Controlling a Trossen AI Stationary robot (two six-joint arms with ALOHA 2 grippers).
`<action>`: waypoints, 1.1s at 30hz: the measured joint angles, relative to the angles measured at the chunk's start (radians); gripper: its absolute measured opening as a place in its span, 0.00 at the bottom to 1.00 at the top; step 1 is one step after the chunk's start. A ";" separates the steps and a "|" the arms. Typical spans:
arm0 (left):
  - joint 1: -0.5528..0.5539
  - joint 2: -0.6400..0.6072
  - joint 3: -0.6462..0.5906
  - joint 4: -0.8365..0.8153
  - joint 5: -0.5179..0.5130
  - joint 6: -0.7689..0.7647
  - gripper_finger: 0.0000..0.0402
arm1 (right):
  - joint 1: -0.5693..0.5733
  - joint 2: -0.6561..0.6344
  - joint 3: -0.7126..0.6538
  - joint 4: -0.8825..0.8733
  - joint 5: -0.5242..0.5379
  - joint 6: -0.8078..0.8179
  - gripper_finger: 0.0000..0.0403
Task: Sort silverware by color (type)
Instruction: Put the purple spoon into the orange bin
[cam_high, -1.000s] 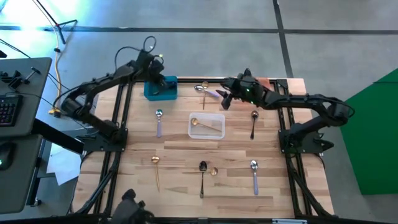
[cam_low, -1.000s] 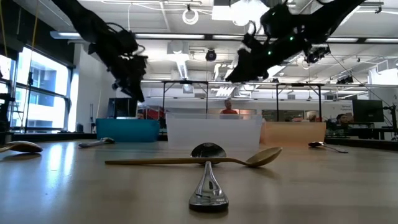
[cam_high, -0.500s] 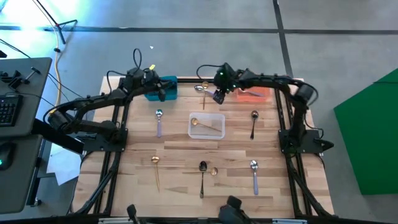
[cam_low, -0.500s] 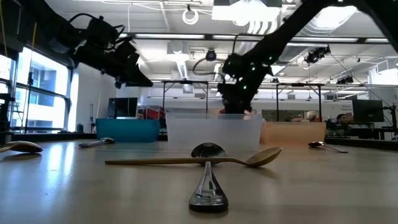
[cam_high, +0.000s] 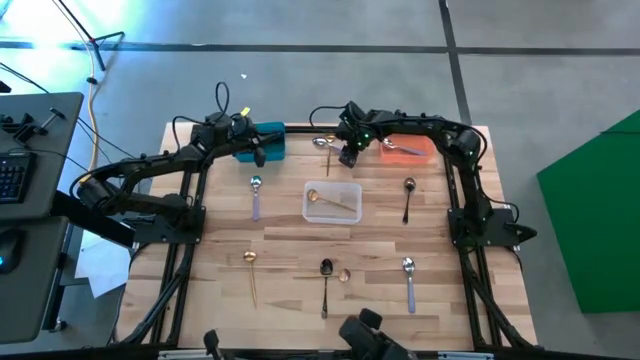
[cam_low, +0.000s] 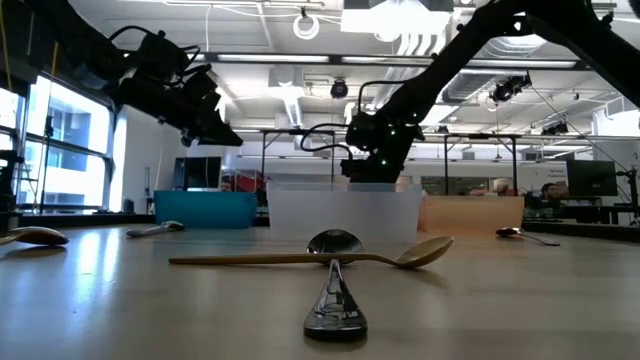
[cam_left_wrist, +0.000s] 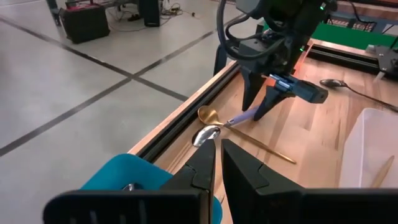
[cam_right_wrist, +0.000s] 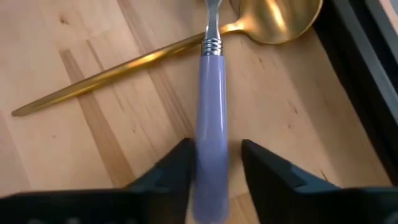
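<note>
- The left end effector (cam_high: 258, 152) hangs over the blue bin (cam_high: 262, 141) at the far edge of the surface (cam_high: 290, 240), its fingers (cam_left_wrist: 205, 169) nearly together and holding nothing.
- The right end effector (cam_right_wrist: 214, 163) is low at the far edge, open fingers straddling the lilac-handled spoon (cam_right_wrist: 210, 118), which lies flat on the wood.
- A gold spoon (cam_right_wrist: 186, 45) lies crossed under that spoon, just ahead of the right end effector.

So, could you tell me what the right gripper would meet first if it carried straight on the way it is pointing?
The right gripper points down at the lilac-handled spoon lying on the table; its open fingers straddle the handle. Going on, it would probably meet that handle first, then the wooden table beneath.
</note>
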 joint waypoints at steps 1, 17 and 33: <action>0.000 0.000 0.000 0.000 -0.001 0.000 0.04 | 0.000 0.000 0.000 0.000 0.000 -0.003 0.23; 0.000 0.000 0.000 -0.001 -0.006 0.042 0.04 | -0.031 -0.179 -0.005 -0.074 0.018 -0.039 0.13; 0.000 0.000 0.000 -0.026 -0.006 0.051 0.04 | -0.246 -0.604 -0.218 -0.442 0.067 -0.188 0.13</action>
